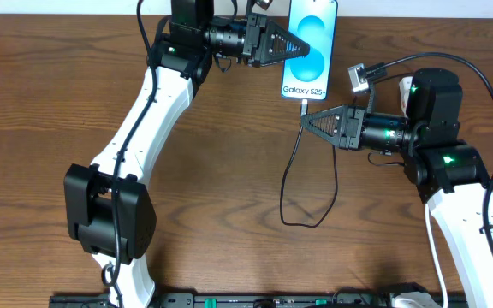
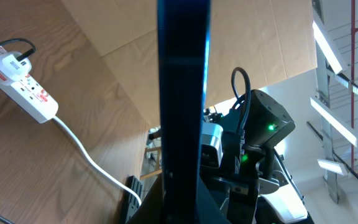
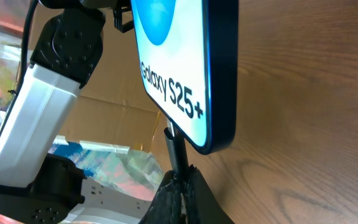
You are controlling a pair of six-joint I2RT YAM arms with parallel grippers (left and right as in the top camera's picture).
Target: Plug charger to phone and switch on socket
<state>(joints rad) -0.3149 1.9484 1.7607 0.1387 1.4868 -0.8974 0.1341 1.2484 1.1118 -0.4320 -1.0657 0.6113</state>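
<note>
Here, the charger (image 1: 291, 175) meets the phone (image 1: 319, 64) near the far edge of the tabletop (image 1: 58, 103).
The left gripper (image 1: 302, 47) clamps the phone's side; the right gripper (image 1: 305, 121) pinches the charger's tip.

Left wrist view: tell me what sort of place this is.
Probably a robotics lab or workshop: cardboard sheets behind the wooden table, metal racking with strip lights beyond, a robot arm opposite.

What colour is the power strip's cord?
White, like the power strip itself; the cord shows best in the left wrist view.
</note>
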